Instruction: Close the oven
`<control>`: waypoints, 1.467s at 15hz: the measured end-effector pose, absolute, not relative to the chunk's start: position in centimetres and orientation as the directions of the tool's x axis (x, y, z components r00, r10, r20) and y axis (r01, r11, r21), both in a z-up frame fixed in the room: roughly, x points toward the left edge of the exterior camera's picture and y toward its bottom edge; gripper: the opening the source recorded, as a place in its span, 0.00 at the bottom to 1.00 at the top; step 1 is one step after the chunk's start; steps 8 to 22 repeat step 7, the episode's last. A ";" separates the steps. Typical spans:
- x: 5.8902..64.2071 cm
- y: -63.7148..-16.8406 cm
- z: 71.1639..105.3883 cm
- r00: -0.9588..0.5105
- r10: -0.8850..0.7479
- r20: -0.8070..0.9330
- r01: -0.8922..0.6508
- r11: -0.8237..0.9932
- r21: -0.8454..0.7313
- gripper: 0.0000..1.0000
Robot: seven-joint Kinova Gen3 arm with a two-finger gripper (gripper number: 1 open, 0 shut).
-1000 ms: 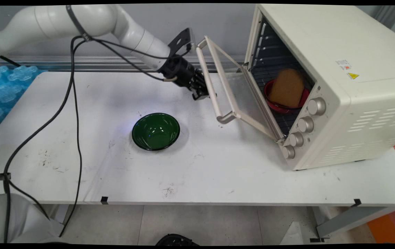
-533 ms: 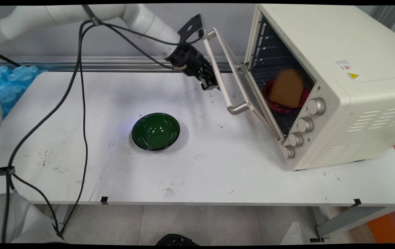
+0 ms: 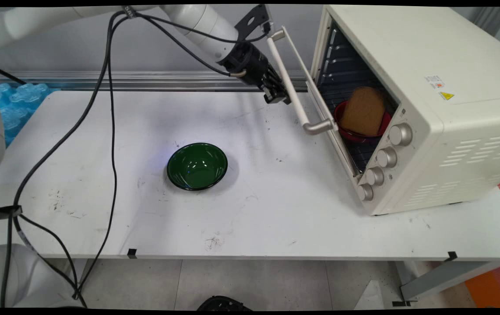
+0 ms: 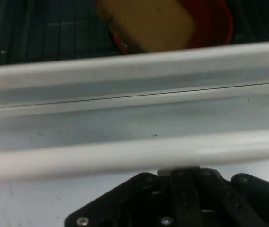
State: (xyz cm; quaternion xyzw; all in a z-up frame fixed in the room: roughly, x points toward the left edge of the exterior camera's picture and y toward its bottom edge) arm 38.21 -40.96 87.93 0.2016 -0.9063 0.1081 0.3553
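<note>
White oven door [image 3: 309, 94] has swung nearer shut, tool [image 3: 281, 92] against its handle [image 3: 296, 94]; finger state unclear.

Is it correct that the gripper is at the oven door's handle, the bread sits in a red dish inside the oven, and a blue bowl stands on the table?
Not quite: in the main view the bowl is green, not blue. The rest stands.

White rounded arm links [image 3: 197, 19]; black claw [image 3: 281, 97] with screwed linkage; black cables [image 3: 110, 87] dangling; black bracket at wrist.
</note>
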 end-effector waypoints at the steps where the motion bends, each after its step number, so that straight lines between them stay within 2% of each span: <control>1: 38.2 -41.0 88.2 -0.669 -0.288 0.685 -0.443 0.895 -0.056 0.00; 7: 38.3 -41.2 89.2 -0.687 -0.293 0.665 -0.446 0.892 -0.068 0.00; 22: 38.3 -41.2 89.2 -0.687 -0.293 0.665 -0.446 0.892 -0.068 0.00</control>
